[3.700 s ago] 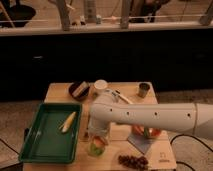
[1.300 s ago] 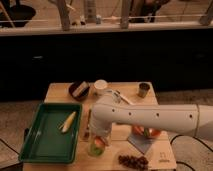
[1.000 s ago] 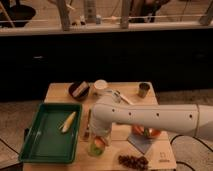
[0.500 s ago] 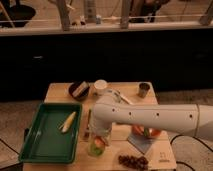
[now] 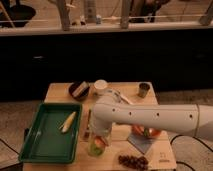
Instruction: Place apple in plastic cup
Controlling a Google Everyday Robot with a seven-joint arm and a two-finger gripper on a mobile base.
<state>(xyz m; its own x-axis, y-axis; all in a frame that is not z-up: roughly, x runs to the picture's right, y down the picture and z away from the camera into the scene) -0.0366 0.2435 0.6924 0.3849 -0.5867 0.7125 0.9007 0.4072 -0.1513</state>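
The plastic cup (image 5: 97, 146) is a see-through yellow-green tumbler standing at the front of the wooden table (image 5: 60, 92). An orange-red apple (image 5: 100, 142) shows inside it, under the arm's end. My gripper (image 5: 100, 134) hangs right above the cup's mouth at the end of the white arm (image 5: 150, 116), which reaches in from the right. The arm hides most of the gripper.
A green tray (image 5: 47, 134) with a pale corn-like piece (image 5: 68, 121) lies at the left. A dark bowl (image 5: 79, 90), a white cup (image 5: 100, 86) and a small metallic cup (image 5: 144, 89) stand at the back. Red-and-green fruit pieces (image 5: 146, 132) and dark grapes (image 5: 133, 161) lie at the right front.
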